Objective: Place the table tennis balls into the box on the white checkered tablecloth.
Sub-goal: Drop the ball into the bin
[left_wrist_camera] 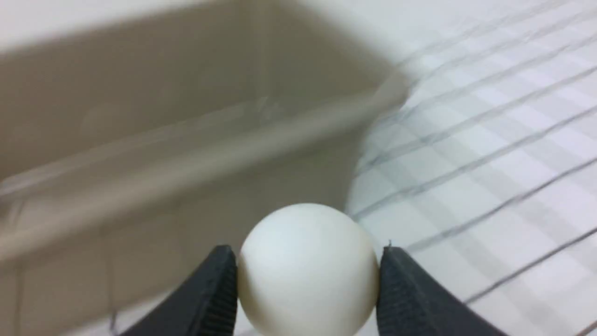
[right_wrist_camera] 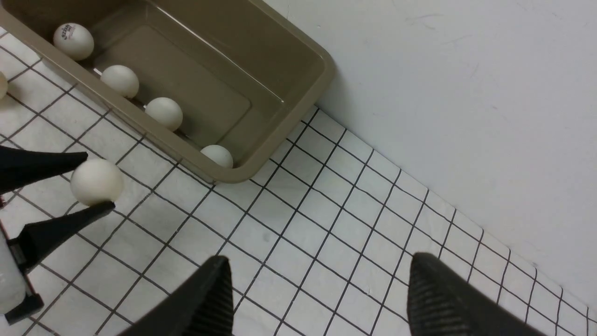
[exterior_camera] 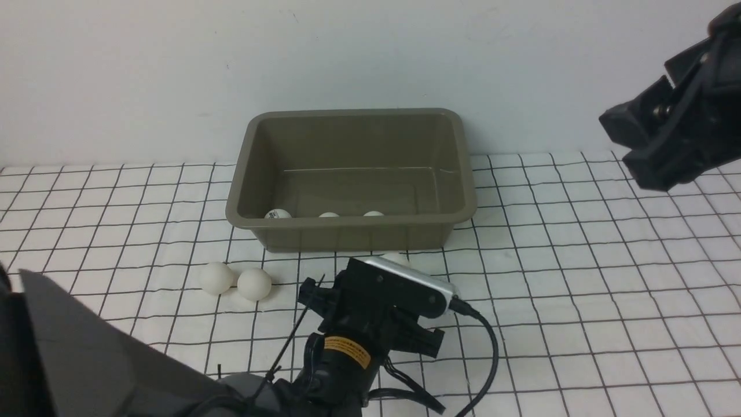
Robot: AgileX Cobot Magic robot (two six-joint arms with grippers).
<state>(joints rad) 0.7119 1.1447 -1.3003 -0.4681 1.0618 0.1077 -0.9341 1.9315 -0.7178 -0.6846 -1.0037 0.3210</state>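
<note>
Front view: box (exterior_camera: 353, 234) upright, long axis L-R; left gripper (left_wrist_camera: 308, 280) pinching ball (left_wrist_camera: 305, 252)

A plain off-white wall (exterior_camera: 370, 52) is seen rising along the far edge of the tabletop (exterior_camera: 608, 301) — matte, marked only by faint scuffs. Soft, even light is cast throughout.
</note>
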